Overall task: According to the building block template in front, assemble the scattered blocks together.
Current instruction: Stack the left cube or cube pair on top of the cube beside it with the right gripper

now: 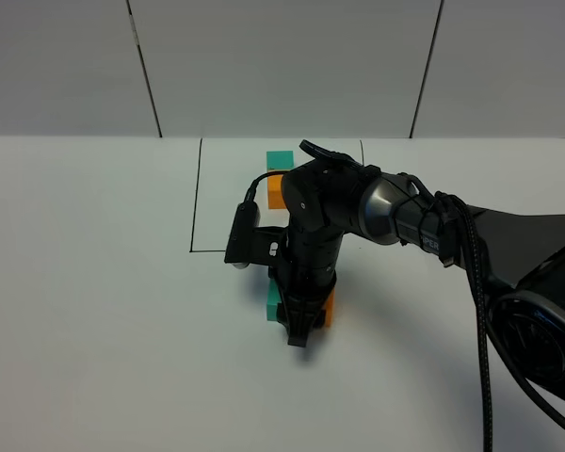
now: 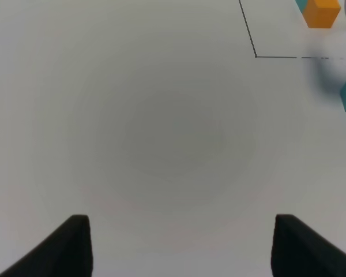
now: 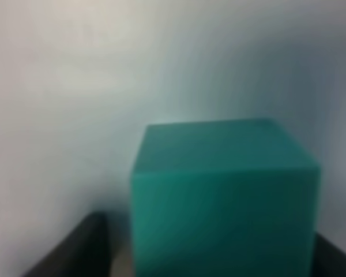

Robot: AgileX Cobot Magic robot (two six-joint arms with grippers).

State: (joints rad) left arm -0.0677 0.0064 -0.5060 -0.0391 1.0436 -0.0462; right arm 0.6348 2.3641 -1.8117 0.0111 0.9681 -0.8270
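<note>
- Exterior high view: the white table is the largest thing, flat, matte and smooth. Behind it stands a grey wall of plain panels, divided by thin dark seams.
- The right arm is black, with rounded, slightly glossy joints and a thick cable along it. It extends across the middle of the table and bends down to the surface.
- A thin black outline, drawn in straight lines with a square corner, frames the building block template at the far side of the table. The template is a teal cube with an orange cube joined in front of it, both matte and sharp-edged.
- The right gripper points straight down on the near side of the outline, outside it. In the right wrist view its dark fingers stand on both sides of the loose teal cube, which has a plain, even surface. This picture is blurred, so I cannot tell whether the fingers already press the cube.
- The left gripper appears only in the left wrist view. Its two black, wedge-shaped tips stand spread apart over bare table, with nothing between them.
- The scattered blocks lie on the table under the right gripper, the teal one on its left. The loose orange cube is on its right. The gripper hides the space between them, so I cannot tell if they touch.
</note>
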